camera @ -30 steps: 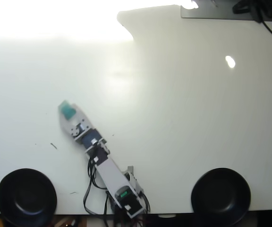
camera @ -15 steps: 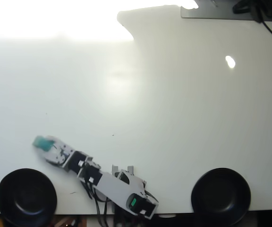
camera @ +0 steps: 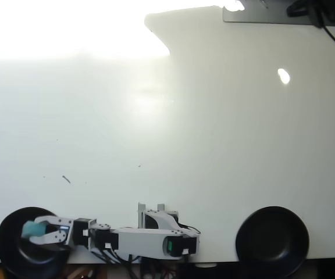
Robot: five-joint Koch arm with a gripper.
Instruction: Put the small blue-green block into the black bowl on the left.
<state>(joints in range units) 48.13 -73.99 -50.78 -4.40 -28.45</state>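
Most of the task is judged done: the small blue-green block [camera: 34, 231] is held clamped in the pincer [camera: 35, 232] over the black bowl [camera: 10, 250], with only release left.

Glossy black bowl [camera: 10, 232], smooth white table [camera: 185, 145]

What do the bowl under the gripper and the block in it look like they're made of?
The black bowl looks like glossy plastic or glazed ceramic: faint sheen on its rim; which one can't be told. The small blue-green block, in the gripper, looks matte, maybe foam or plastic; too small to tell.
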